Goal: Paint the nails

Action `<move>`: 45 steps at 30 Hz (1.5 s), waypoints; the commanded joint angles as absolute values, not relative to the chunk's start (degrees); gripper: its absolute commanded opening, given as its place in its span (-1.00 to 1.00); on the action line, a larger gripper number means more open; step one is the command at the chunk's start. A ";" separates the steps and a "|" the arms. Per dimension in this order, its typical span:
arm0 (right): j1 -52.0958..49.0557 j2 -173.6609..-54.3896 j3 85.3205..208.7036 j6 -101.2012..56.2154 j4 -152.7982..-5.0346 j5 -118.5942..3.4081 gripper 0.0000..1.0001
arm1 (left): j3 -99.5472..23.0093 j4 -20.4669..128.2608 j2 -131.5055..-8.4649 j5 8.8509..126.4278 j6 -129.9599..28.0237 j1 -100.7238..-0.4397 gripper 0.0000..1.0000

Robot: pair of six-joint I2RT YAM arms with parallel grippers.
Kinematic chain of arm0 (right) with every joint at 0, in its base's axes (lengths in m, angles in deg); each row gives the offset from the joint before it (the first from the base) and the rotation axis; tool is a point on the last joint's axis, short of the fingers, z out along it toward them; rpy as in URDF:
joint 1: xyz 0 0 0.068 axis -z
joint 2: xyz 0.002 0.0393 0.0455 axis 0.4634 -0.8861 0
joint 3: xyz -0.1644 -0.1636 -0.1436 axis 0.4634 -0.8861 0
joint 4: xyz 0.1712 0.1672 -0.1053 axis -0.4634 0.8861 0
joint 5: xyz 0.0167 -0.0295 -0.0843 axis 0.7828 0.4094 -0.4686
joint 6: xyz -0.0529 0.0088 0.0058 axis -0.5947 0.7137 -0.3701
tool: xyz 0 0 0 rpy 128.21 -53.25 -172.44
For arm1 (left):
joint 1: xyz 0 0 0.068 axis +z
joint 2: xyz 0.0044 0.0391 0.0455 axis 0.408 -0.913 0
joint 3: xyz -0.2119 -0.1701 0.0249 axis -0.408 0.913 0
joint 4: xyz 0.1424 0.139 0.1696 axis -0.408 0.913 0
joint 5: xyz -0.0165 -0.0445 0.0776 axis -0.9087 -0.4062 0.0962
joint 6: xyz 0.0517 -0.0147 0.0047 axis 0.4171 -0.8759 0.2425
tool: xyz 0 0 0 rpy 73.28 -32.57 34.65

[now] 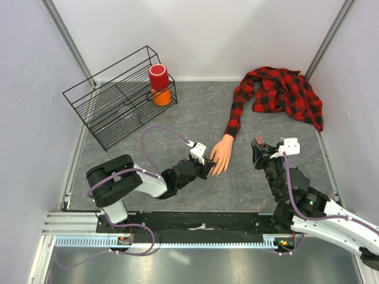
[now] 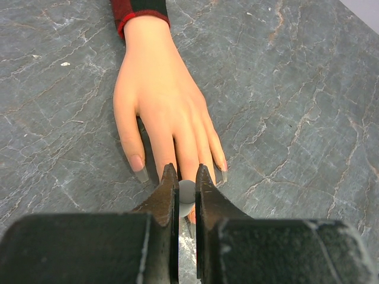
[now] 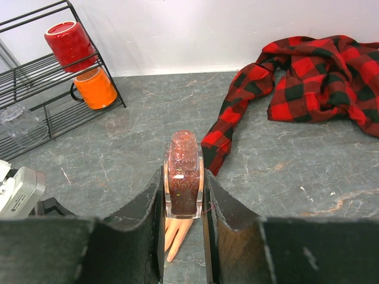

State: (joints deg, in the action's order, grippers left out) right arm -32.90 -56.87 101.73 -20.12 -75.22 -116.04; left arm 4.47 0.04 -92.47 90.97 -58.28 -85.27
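Left tool [image 2: 186, 175] is clenched on a small pale cap [image 2: 187, 190], its tips just beside the hand's [image 2: 160, 100] nails [image 2: 138, 164], arm stretched low along the counter [image 2: 296, 118]. Right tool [image 3: 185, 177], arm bent, grasps a red glitter bottle [image 3: 183, 158] above the counter.

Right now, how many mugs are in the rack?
2: the red mug up on the rack, the orange mug below it. A clear glass sits there too.
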 commanded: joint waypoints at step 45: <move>-32.86 -55.97 101.00 -20.52 -77.58 -114.89 -1.00 | 2.17 -1.39 -94.95 92.95 -59.78 -84.64 -0.97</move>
